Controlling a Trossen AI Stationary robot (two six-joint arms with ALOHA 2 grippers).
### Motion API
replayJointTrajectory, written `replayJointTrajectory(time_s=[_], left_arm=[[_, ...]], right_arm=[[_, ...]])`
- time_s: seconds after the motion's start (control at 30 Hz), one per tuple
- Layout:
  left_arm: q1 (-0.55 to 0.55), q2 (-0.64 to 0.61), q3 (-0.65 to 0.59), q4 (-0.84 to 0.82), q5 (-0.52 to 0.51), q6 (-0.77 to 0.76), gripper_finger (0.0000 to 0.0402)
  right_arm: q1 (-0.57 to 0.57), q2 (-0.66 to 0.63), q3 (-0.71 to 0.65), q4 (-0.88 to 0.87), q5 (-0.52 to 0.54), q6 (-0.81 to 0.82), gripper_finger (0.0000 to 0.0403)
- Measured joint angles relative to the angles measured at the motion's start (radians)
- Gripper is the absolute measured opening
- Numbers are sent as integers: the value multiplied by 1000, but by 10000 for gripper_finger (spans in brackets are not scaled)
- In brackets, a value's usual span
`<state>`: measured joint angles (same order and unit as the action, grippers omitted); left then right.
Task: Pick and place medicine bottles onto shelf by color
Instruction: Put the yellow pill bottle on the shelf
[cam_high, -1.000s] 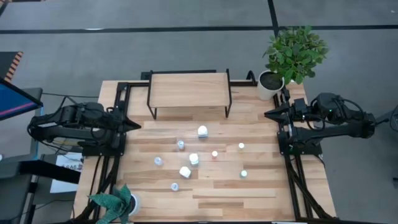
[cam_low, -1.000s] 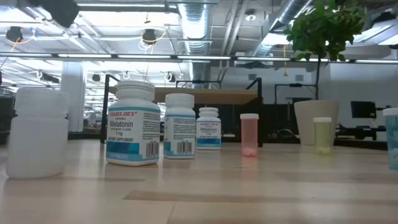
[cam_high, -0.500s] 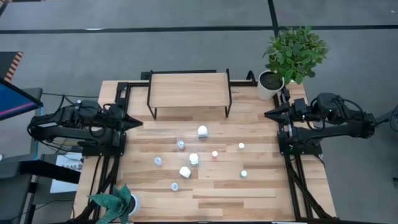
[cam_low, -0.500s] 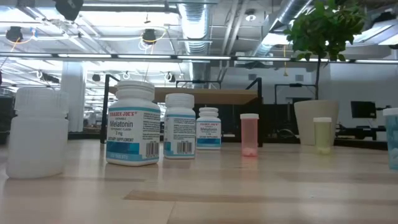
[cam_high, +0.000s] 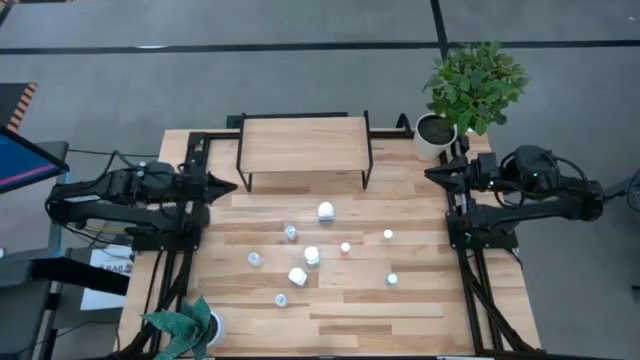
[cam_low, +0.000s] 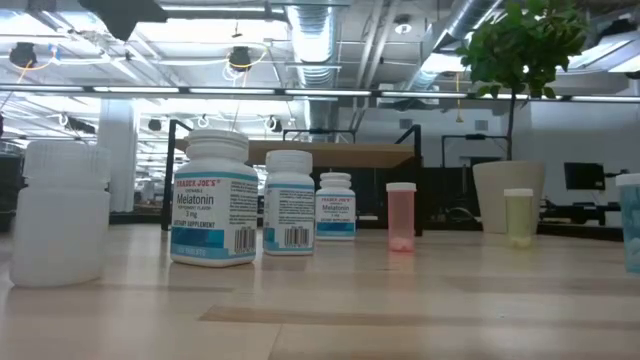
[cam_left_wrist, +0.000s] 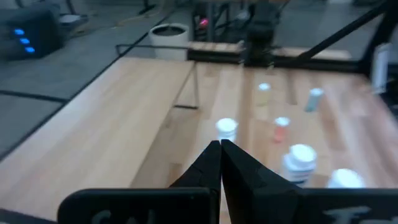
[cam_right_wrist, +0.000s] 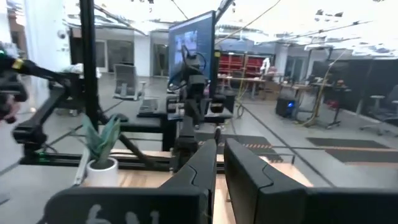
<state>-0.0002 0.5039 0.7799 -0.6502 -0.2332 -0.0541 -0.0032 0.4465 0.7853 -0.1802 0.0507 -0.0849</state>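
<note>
Several small medicine bottles stand upright on the plank table's middle: a larger white one (cam_high: 326, 210), a bluish one (cam_high: 290, 232), a reddish one (cam_high: 345, 247), and white ones (cam_high: 312, 255). The low view shows a plain white bottle (cam_low: 60, 210), labelled white bottles (cam_low: 213, 200), the reddish one (cam_low: 401, 216) and a greenish one (cam_low: 518, 217). The light-wood shelf (cam_high: 304, 145) stands on black legs at the far middle, nothing on it. My left gripper (cam_high: 232, 185) is shut and empty at the table's left, in front of the shelf's left leg. My right gripper (cam_high: 428, 172) is slightly open and empty at the table's right edge.
A leafy plant in a white pot (cam_high: 436, 135) stands at the far right corner, close to my right gripper. Another plant (cam_high: 185, 325) stands at the near left corner. Black frame rails (cam_high: 200, 140) run beside the shelf. Bare planks lie near the front edge (cam_high: 380, 330).
My left gripper has gone toward the table's right and a little toward the far edge, closer to the shelf's left leg, still shut. My right gripper has shifted slightly toward the far edge. The bottles have stayed in place.
</note>
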Motion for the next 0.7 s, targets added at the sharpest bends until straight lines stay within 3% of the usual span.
replayJointTrajectory(time_s=[0.13, 0.33, 0.57, 0.7], left_arm=[[0, 67, 0, 51, -8, 52, 0], [0, 174, 0, 318, -10, 144, 0], [0, 292, 0, 617, -62, 318, 0], [5, 368, 14, 840, -110, 412, 0]], right_arm=[[0, 20, 0, 20, 77, -50, 59], [0, 20, 0, 14, 340, 65, 59], [0, 19, 0, -62, 368, 60, 59], [-4, 49, 0, -127, 377, 170, 59]])
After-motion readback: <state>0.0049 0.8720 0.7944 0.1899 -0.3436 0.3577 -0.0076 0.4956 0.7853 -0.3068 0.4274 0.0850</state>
